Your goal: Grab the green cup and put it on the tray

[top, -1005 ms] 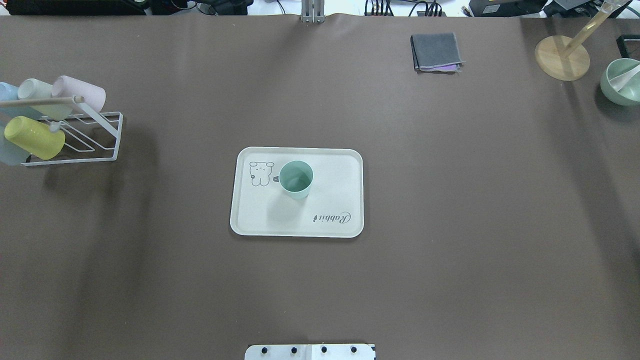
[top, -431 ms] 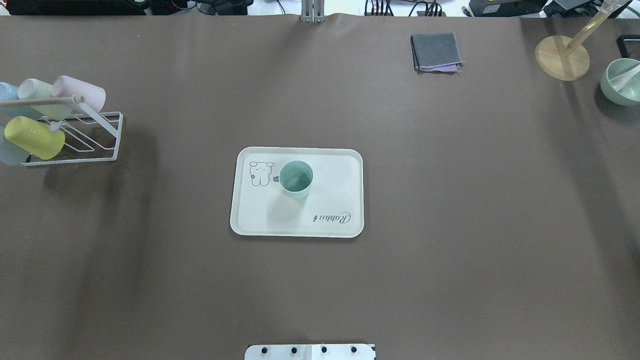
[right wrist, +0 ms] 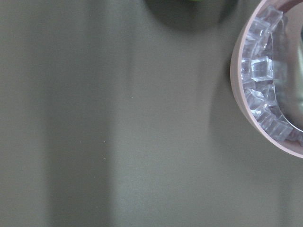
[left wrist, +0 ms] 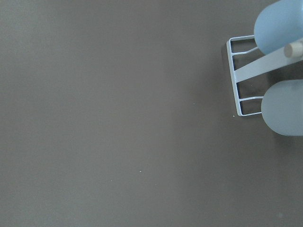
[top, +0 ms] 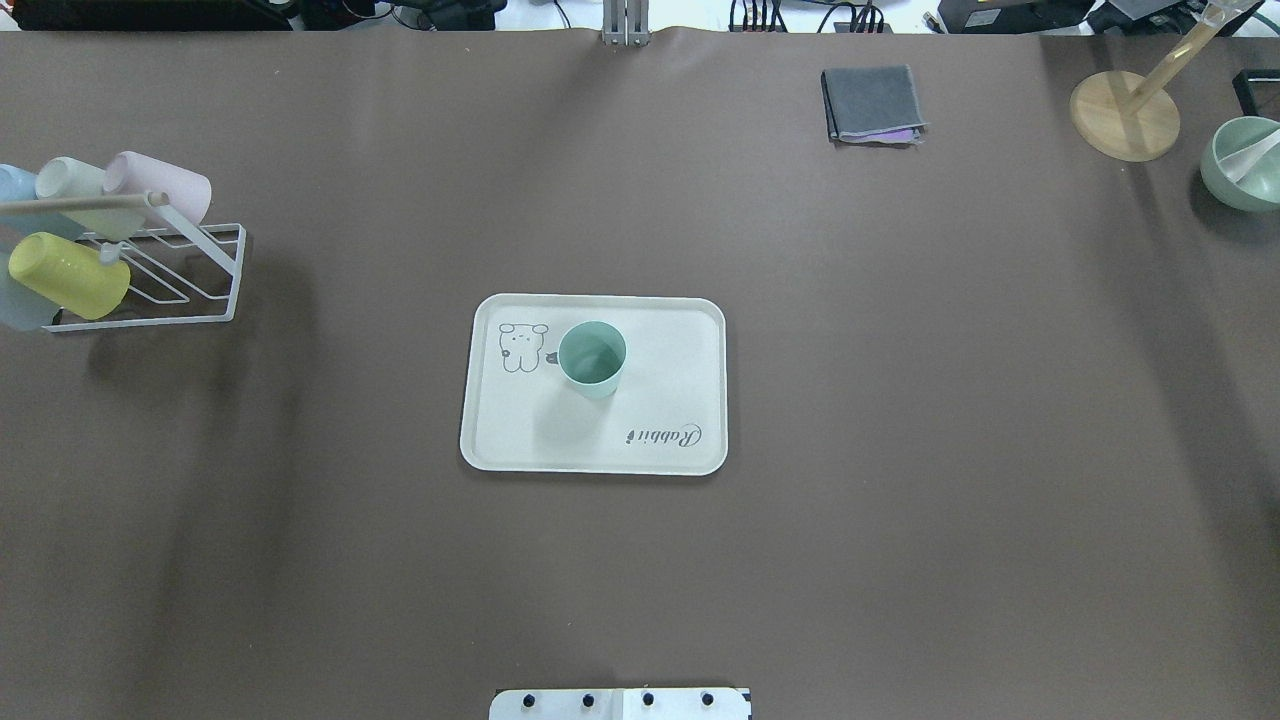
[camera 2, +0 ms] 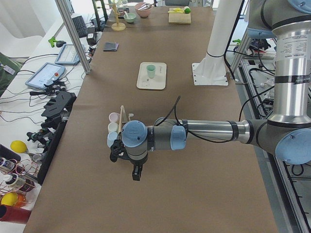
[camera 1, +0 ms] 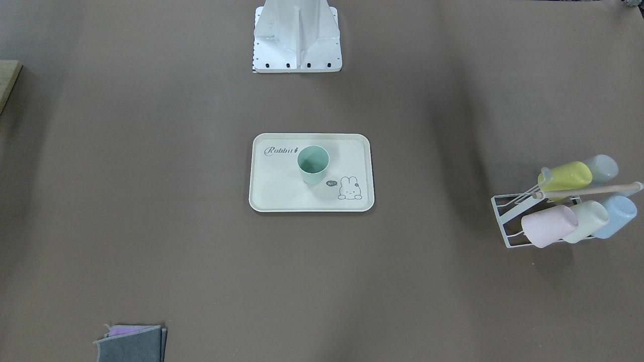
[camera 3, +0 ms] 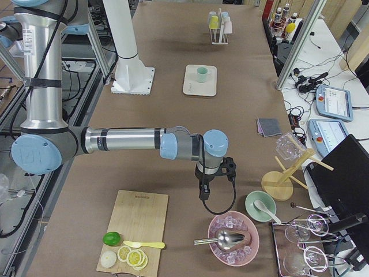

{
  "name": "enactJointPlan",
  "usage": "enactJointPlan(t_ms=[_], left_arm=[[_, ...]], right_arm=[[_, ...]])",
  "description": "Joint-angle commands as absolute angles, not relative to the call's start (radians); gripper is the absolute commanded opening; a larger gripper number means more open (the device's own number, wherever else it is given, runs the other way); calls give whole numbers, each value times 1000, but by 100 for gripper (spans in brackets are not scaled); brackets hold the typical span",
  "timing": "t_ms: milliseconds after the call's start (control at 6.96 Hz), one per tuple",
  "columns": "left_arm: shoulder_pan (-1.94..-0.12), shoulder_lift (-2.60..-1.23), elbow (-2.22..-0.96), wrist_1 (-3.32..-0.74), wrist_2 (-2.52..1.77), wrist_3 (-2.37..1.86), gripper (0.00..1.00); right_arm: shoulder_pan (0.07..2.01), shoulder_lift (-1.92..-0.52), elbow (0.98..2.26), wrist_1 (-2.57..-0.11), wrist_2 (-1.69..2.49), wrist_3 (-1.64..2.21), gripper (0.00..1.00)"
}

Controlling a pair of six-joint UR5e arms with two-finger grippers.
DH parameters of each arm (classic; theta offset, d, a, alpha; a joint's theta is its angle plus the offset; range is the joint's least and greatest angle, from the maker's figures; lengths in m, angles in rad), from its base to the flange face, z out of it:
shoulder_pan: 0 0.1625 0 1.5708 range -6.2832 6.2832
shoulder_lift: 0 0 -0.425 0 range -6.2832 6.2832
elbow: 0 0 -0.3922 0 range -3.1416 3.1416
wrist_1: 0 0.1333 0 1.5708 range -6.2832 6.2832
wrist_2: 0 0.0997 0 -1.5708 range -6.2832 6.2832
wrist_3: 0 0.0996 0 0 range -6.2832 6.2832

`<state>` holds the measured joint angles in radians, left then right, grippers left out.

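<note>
From the front-facing view, the green cup [camera 1: 313,163] stands upright, mouth up, on the tray [camera 1: 282,198], between the "Rabbit" script and the bunny drawing and away from the rim; the tray lies mid-desk [camera 1: 151,201], in front of the robot's base [camera 1: 297,40]; a wire rack [camera 1: 505,221] of pastel cups sits far off at the view's right, and a folded grey cloth [camera 1: 132,344] lies at the bottom edge.

From overhead, the cup sits in the tray's far half, just beside the bunny; no arm shows in this view.

From the exterior left view, the left pincer [camera 2: 135,174] hangs over the desk just beside the wire rack, well apart from the tray; it holds nothing, but I cannot tell how far open it is.

From the exterior right view, the right pincer [camera 3: 204,193] hangs near a pink bowl [camera 3: 230,249] of ice cubes, with a cutting board [camera 3: 138,219] to its other side; its opening cannot be told either.

The left wrist view shows bare desk, a corner of the rack and two pale blue cups; the right wrist view shows desk and the bowl's edge with ice.
</note>
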<state>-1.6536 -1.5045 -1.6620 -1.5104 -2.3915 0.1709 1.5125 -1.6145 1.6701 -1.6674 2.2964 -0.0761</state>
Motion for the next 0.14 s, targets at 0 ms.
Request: enactJointPlan(t_ms=[0], left_arm=[[-1654, -1505, -1666, -1511, -2391, 170, 99]], right_arm=[[1513, -1615, 1667, -1667, 2296, -75, 100]])
